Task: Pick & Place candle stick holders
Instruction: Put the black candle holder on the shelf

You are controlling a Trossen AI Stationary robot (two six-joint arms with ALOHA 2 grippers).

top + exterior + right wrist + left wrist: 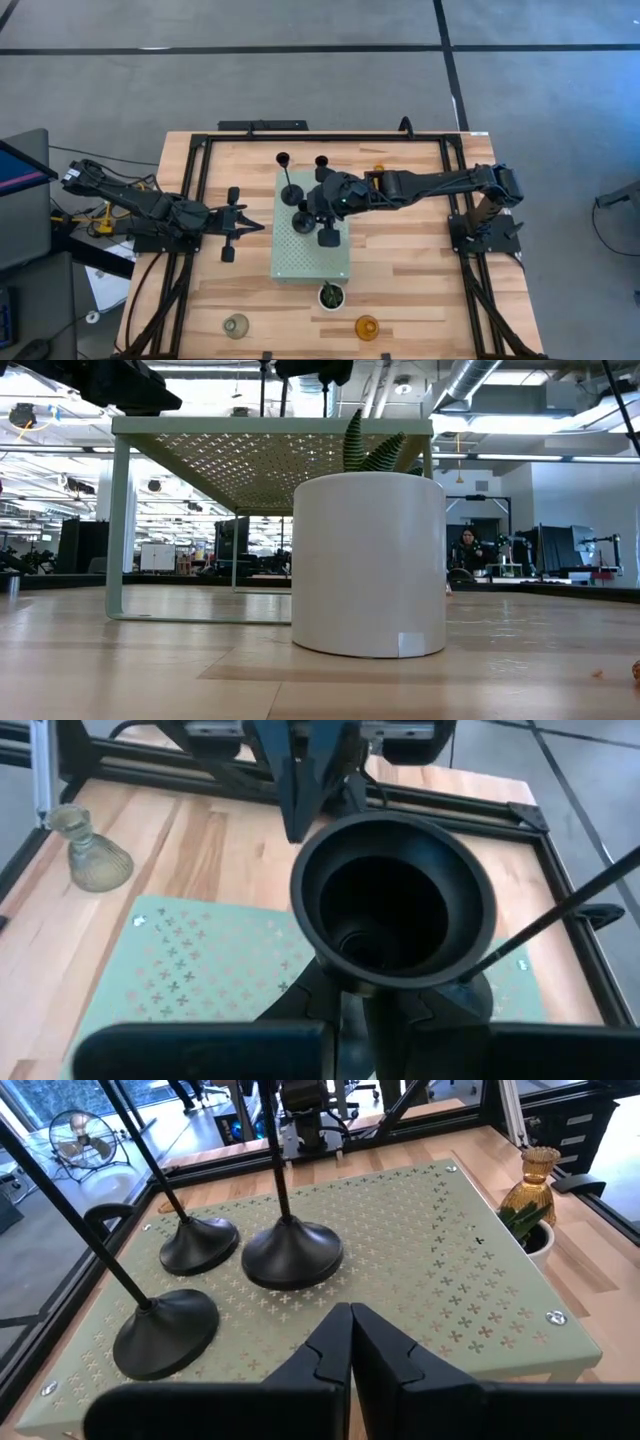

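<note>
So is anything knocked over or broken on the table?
Nothing stands out. All three black candle holders are upright, two on the green board, and the right gripper is closed around the stem of the third, just above it. The glass holders and the little plant stand upright too.

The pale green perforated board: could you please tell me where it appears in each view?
High view: board at table centre, right gripper above it.
Low view: board raised on legs, upper left, seen from below.
Left wrist view: board fills the middle.
Right wrist view: board beneath the black holder.
Landmark: potted plant beside it, missing from right wrist view.
</note>
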